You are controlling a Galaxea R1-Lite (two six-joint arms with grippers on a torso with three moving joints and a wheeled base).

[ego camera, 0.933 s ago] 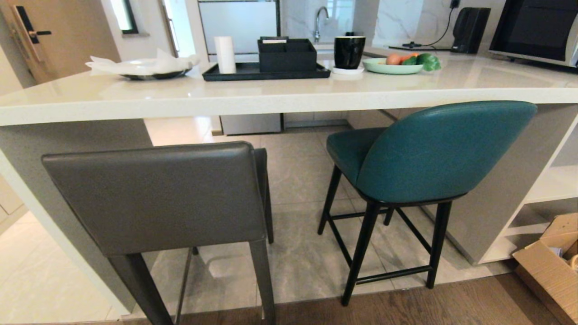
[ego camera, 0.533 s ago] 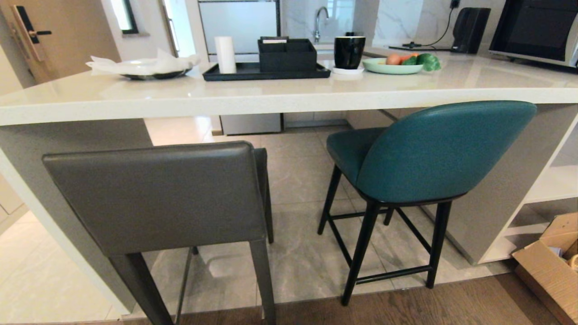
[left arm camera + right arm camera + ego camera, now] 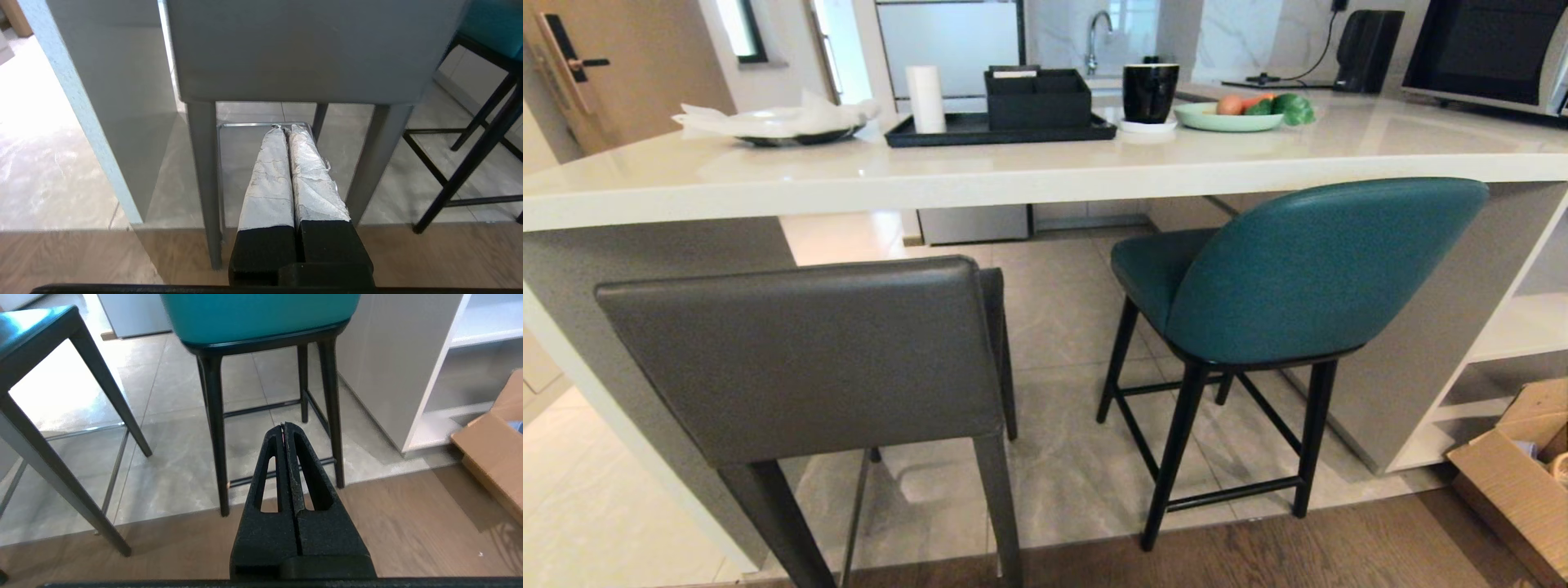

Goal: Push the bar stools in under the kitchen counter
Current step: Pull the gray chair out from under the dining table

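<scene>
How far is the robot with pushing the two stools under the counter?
Nothing looks done: the grey stool and teal stool both stand with backs outside the counter edge. The left claw and right claw are shut, touching neither stool. Both pushes remain.

The grey stool [image 3: 800, 359] is cut off by the lower edge of the head view, so its feet are not seen, and its seat is hidden behind its own back. The front of the teal stool [image 3: 1307, 269] seat is visible below the counter [image 3: 1013, 175]. The cardboard box [image 3: 1515, 482] is cropped at the right edge; its contents cannot be made out.
</scene>
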